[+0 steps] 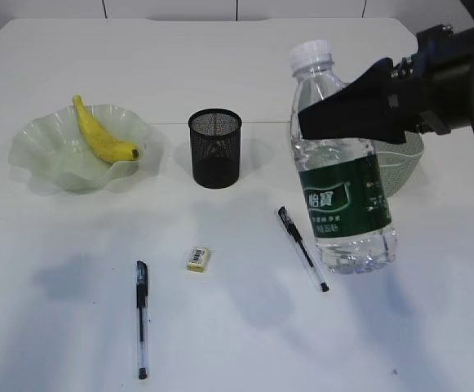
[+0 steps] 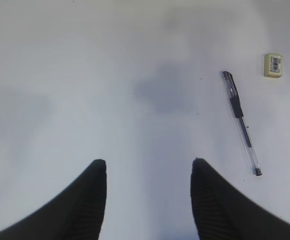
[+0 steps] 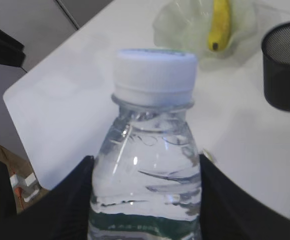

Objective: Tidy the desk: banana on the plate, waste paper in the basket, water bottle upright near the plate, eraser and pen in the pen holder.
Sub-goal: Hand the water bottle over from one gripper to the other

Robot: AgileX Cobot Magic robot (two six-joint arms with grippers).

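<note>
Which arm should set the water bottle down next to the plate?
Right. The right gripper already clamps the water bottle, lifted off the desk. The left gripper is open and empty, hovering near a pen, away from the plate.

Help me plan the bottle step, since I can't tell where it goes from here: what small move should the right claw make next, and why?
Probably carry the water bottle leftward toward the plate and lower it. The right claw grips it roughly upright, seemingly above the desk, right of the pen holder. The banana already lies on the plate, so beside it suits.
</note>
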